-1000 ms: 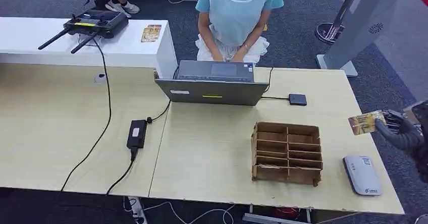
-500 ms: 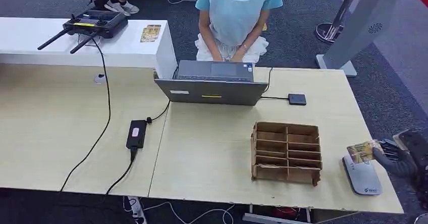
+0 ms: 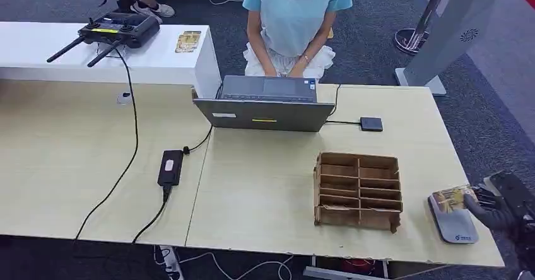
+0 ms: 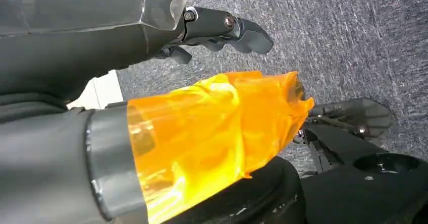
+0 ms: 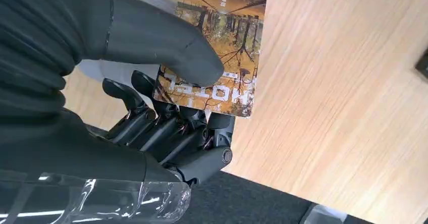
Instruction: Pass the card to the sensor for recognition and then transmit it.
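A brown picture card (image 3: 453,197) is pinched in my right hand (image 3: 497,208) at the table's near right corner. The card hovers over the far end of the grey-white sensor pad (image 3: 455,224); I cannot tell whether they touch. In the right wrist view the thumb presses the card (image 5: 222,42) against the dark fingers (image 5: 171,125), above the pale wooden tabletop. My left hand (image 4: 217,27) hangs over grey carpet, fingers stretched out with nothing in them.
A wooden divider box (image 3: 358,190) stands just left of the sensor. Behind it are a laptop (image 3: 265,103) with a seated person (image 3: 293,15), a small black device (image 3: 371,123), a power brick (image 3: 170,166) and cables. The table's right edge (image 3: 470,185) is close.
My right hand has come down and toward the near edge with the card, from above the table's right edge to over the sensor pad.
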`<action>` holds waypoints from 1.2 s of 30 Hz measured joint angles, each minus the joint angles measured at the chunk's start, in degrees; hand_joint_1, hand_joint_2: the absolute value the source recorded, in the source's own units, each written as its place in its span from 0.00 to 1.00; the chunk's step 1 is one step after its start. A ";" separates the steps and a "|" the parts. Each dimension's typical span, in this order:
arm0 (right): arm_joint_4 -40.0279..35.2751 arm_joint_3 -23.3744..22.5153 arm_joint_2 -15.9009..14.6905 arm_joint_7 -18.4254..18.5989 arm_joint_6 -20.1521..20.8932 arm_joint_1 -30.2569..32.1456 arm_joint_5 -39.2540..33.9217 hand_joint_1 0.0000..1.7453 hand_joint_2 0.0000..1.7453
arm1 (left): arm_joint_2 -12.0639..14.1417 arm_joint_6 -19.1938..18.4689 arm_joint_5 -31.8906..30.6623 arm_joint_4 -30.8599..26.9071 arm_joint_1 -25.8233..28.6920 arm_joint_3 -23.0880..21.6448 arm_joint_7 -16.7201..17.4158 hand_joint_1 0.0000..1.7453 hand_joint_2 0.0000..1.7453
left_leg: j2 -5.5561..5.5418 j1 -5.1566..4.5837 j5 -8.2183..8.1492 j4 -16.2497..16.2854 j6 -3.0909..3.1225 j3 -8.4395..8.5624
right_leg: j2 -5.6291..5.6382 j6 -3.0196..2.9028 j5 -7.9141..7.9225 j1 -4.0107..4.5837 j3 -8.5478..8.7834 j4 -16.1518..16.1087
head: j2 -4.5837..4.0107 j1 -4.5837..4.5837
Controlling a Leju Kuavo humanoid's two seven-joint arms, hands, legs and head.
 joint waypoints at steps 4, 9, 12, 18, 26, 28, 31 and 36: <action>0.53 -0.81 0.74 0.02 -0.53 0.23 1.09 1.00 1.00 | 0.00 0.00 -0.11 0.00 -0.01 0.09 0.00 0.00 0.00 | 0.00 0.00 0.00 0.00 0.00 0.00 | 0.00 0.00 0.00 0.00 0.00 0.00 | 0.00 0.00; 1.07 -1.57 1.03 0.02 -0.53 0.67 1.20 1.00 1.00 | 0.00 0.00 -0.17 0.00 -0.03 0.24 0.00 0.00 0.00 | 0.00 0.00 0.00 0.00 0.00 -0.01 | 0.00 0.00 0.00 0.00 0.00 0.00 | 0.02 0.00; 1.36 -2.12 1.11 0.02 -0.53 0.96 1.55 1.00 1.00 | 0.00 0.00 -0.37 0.00 -0.05 0.26 0.00 0.00 0.00 | 0.00 0.00 0.00 0.00 0.00 -0.01 | 0.00 0.00 0.00 0.00 0.00 0.00 | 0.00 0.00; 1.62 -3.24 1.31 0.50 -0.50 1.34 3.69 1.00 1.00 | 0.00 0.00 -0.87 0.00 -0.07 0.50 0.02 0.00 0.00 | 0.01 0.00 0.00 0.00 0.00 -0.01 | 0.00 0.00 0.00 0.00 -0.01 0.00 | 0.02 0.00; 1.62 -4.39 2.10 1.29 -0.29 1.35 6.71 1.00 1.00 | 0.00 -0.09 -1.73 0.00 -0.17 1.01 0.02 0.00 0.00 | 0.01 0.00 0.00 0.00 0.00 -0.01 | 0.00 0.00 0.00 0.00 0.00 0.00 | 0.02 0.02; 1.64 -4.39 2.23 1.31 -0.24 1.35 7.50 1.00 1.00 | 0.00 -0.13 -1.92 0.00 -0.22 1.16 0.02 0.00 0.00 | 0.00 0.00 0.00 0.00 0.00 -0.01 | 0.00 0.00 0.00 0.00 0.00 0.00 | 0.02 0.02; 1.68 -4.39 2.36 1.38 -0.26 1.34 8.35 1.00 1.00 | 0.00 -0.15 -2.10 0.00 -0.27 1.25 0.00 0.00 0.00 | 0.01 0.00 0.00 0.00 0.00 -0.01 | 0.00 0.00 0.00 0.00 0.00 0.00 | 0.02 0.00; 2.03 -4.39 2.67 1.92 -0.66 1.28 10.16 1.00 1.00 | 0.00 -0.24 -2.36 0.00 -0.30 1.29 0.00 0.00 0.00 | 0.00 0.00 0.00 0.00 0.00 -0.02 | 0.00 0.00 0.00 0.00 0.00 0.00 | 0.02 0.00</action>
